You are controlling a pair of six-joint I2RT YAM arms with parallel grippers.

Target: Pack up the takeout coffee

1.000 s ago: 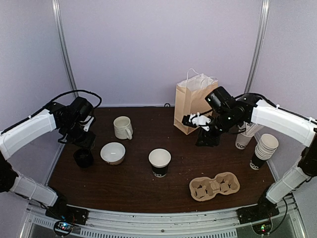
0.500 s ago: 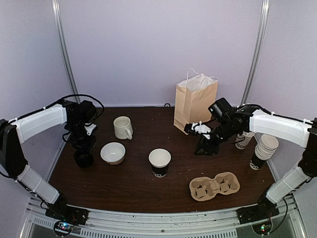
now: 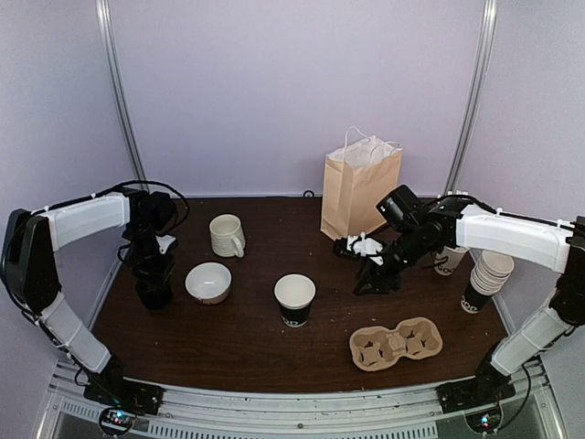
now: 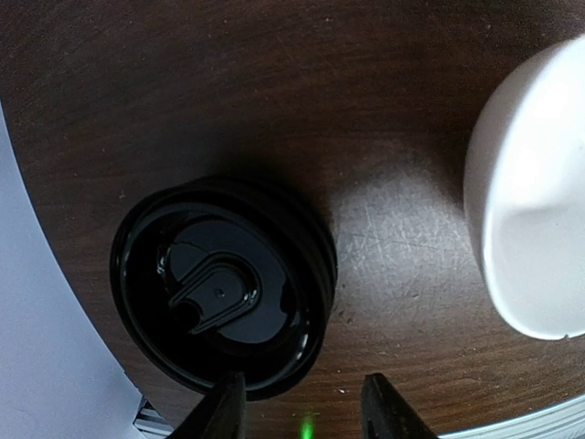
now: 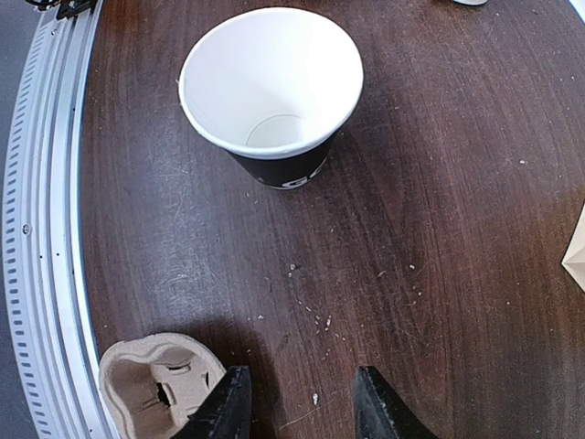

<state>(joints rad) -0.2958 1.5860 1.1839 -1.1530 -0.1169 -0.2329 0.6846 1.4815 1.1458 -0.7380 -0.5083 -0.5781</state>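
Cardboard carrier (image 3: 396,343): nearest the front edge, right of centre, both of its wells empty.
Open cup (image 3: 294,299): lidless and empty, standing upright mid-table, just behind and left of the carrier.
Lids: a stack of loose black lids at the left edge of the table (image 3: 256,357), just beside the white bowl (image 3: 208,282).
Left gripper (image 4: 302,416): right over the stack of lids, jaws partly apart and holding nothing. In the wrist view the lid sits left of the gap, with one finger over the rim instead of clear of it.
Right gripper (image 5: 302,407): low over bare table right of centre, jaws partly apart and empty. The open cup and the carrier are both in its wrist view.
Mug (image 3: 227,235): behind the bowl, well apart from either gripper.
Stack of cups (image 3: 489,279): at the right edge, beyond the right arm.
Paper bag (image 3: 360,187): upright at the back, mouth open, far across the table from the lids.
Risk, off-centre descent: a finger could land on the top lid and dent it or tip the stack towards the bowl.
Risk, squeeze: too hard a grip on the plastic lids may bend them.
Risk, carry: the way to the open cup passes the bowl, so a low path could clip it.
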